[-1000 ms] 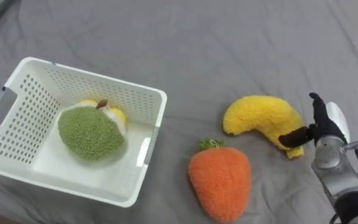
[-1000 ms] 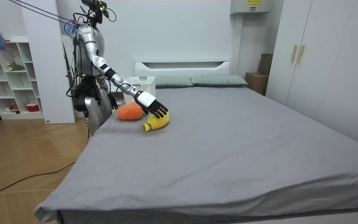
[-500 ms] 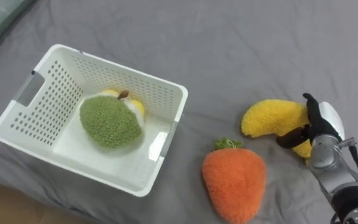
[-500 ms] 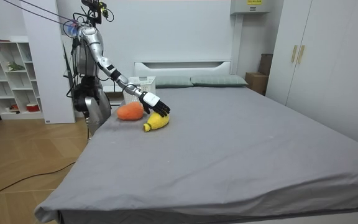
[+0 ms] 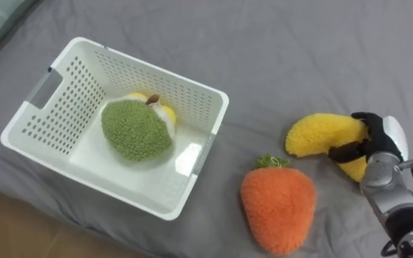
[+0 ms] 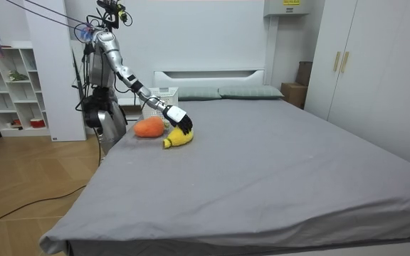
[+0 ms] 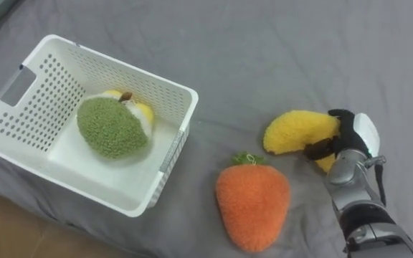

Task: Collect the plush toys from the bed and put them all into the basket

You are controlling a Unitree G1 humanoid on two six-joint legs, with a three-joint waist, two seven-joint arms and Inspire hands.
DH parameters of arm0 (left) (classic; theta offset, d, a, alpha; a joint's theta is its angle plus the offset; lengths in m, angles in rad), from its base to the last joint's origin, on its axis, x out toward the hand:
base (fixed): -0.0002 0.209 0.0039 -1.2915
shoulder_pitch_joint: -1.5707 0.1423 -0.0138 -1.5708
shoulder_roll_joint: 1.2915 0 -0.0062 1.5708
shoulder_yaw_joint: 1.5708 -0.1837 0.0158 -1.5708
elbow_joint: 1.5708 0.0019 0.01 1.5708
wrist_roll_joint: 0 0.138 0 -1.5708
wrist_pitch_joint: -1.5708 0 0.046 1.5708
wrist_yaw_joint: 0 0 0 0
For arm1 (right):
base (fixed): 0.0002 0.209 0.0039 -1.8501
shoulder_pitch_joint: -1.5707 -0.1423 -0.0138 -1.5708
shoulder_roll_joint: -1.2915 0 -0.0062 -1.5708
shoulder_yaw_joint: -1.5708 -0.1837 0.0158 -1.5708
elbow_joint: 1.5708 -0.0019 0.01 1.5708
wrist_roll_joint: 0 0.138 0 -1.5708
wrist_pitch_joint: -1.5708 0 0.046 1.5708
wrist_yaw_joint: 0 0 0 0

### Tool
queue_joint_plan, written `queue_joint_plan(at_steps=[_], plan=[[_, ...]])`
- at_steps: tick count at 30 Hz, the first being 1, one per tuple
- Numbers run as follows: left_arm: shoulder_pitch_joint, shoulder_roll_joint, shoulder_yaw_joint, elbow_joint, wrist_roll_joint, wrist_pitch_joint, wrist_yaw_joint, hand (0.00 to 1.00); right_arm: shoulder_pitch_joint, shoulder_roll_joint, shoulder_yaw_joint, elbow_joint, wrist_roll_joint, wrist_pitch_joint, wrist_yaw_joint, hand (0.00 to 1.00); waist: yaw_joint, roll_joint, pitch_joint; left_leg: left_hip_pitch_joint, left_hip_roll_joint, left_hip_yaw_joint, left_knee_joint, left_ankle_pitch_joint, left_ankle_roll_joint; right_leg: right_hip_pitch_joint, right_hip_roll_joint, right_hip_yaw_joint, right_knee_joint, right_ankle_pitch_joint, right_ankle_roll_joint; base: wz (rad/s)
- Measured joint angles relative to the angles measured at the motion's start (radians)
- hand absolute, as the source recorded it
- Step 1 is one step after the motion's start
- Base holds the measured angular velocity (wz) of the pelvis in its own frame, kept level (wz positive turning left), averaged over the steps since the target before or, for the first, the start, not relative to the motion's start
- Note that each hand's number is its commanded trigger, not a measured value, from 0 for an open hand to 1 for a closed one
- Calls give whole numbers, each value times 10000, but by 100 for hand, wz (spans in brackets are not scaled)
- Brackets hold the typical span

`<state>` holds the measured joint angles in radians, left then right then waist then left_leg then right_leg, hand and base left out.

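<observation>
The right hand [image 5: 378, 142] clasps the banana toy [image 5: 320, 135]. The carrot toy [image 5: 278, 209] lies at its seven o'clock, the basket [image 5: 63, 113] at nine.

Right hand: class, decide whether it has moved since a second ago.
Yes: the right hand has shifted left onto the unmoved banana, curling round its end.

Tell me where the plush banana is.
At the eye views' right, the plush banana lies on the bed beside the plush carrot, the right hand curled round it.
</observation>
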<state>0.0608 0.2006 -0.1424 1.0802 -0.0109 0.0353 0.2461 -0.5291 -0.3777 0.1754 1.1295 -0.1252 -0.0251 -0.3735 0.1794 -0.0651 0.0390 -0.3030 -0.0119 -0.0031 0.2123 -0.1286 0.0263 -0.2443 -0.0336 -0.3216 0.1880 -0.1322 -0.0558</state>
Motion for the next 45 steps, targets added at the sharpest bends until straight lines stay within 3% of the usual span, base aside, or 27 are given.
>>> queue_joint_plan(at_steps=[4, 16, 27, 32, 35, 36, 42, 45], plan=[[-10, -11, -196, -21, -20, -119, 3, 0, -4, 1, 23, 15, -20, -79, 1, 100, 153, 121, -14, 11, -3, -37, -7, 10, -3, -3, -6, 62, -19, 0, 0, 0], [35, -4, -184, -4, 32, -142, -314, 0, -8, -15, 21, 405, -364, -157, 191, 100, 319, 112, -14, 126, -11, -13, -163, 168, -17, 22, -32, 63, 28, 13, -22, 0], [200, 18, 266, -6, 33, -415, -401, 0, -3, -508, -37, -40, -455, -322, 208, 100, -81, 57, -31, 478, -7, 259, -163, 191, -6, 334, -58, 166, 31, 14, -22, -3], [348, 122, 653, -15, 51, -463, -397, 0, 268, -593, -651, -1823, -486, -390, 128, 100, -388, -11, -109, 817, 7, 386, -273, 191, -6, 570, -33, 288, -8, 12, -18, -8], [432, 119, 812, 13, 32, -468, -396, 0, 420, -592, -762, -2971, -738, -434, 147, 100, -486, -77, -189, 1253, 24, 560, -360, 191, -7, 921, -11, 472, -50, 11, -15, -17], [461, 120, 910, -15, 36, -474, -393, 0, 545, -593, -824, -3397, -789, -371, 150, 100, -515, -109, -259, 1480, 4, 565, -447, 190, -7, 1115, -6, 480, -80, -5, 9, 0], [514, 112, 1057, -82, 229, -475, -243, 0, 1204, -589, -823, -5764, -933, -362, 157, 100, -652, -226, -398, 2208, 7, 579, -549, 186, -8, 1855, -1, 512, -203, -28, 44, -1], [861, 51, 1359, -562, 224, -485, -151, 0, 1623, -590, -824, -7285, -1636, -236, 280, 100, -659, -220, -414, 2527, 31, 715, -688, 172, 5, 2041, 19, 636, -183, -43, 64, -13]])
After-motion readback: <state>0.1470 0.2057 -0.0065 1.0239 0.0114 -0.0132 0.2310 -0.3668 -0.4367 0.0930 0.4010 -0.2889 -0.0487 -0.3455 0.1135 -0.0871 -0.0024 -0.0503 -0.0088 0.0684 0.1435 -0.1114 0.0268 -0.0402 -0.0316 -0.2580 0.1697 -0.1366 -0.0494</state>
